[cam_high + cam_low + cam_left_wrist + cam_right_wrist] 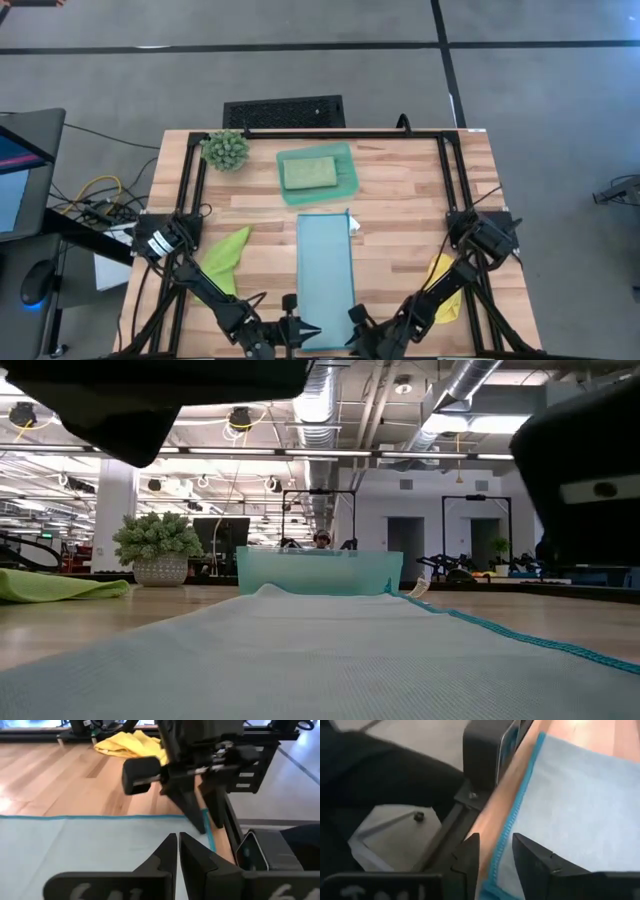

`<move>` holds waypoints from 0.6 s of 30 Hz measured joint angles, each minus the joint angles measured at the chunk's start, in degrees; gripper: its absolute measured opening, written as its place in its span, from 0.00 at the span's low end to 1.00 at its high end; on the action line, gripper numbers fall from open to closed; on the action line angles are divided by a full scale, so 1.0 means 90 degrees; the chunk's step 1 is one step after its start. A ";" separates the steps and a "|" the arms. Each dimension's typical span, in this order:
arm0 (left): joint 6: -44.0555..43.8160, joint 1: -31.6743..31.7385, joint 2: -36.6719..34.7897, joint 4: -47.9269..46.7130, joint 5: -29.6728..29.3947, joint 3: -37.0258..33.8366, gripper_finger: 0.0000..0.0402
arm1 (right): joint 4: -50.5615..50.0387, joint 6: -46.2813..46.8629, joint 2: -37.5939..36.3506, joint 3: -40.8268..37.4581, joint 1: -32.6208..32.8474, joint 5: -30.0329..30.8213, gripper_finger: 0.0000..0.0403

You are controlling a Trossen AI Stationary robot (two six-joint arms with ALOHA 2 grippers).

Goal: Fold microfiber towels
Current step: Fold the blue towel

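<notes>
Light blue towel (326,268) folded to a long strip at table centre, running from the near edge toward the teal tray (344,182). Pale sage towel (308,171) folded inside that tray. Lime towel (228,255) crumpled left, yellow towel (444,283) right. Left gripper (178,846) closed, empty, over the strip's near end. Right gripper (495,854) open, straddling the strip's near hem.

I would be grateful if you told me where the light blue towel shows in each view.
High: light blue towel, bottom centre, below the teal tray.
Low: fills the foreground, tray behind it.
Left wrist: under the left gripper.
Right wrist: right half, at the right gripper.
Shared landmark: its darker blue hem.
</notes>
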 joint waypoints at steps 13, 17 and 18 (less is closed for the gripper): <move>-0.0179 -0.0069 0.0206 0.0338 -0.0104 0.0034 0.03 | -0.0188 0.0818 0.0077 0.0016 -0.0083 0.0368 0.03; -0.0067 -0.0100 0.0206 0.0300 -0.0141 0.0111 0.03 | -0.0411 0.0913 -0.0167 -0.0030 -0.0058 0.0384 0.05; -0.0020 -0.0097 0.0206 0.0303 -0.0143 0.0119 0.03 | -0.0414 0.0957 -0.0248 -0.0037 -0.0053 0.0404 0.06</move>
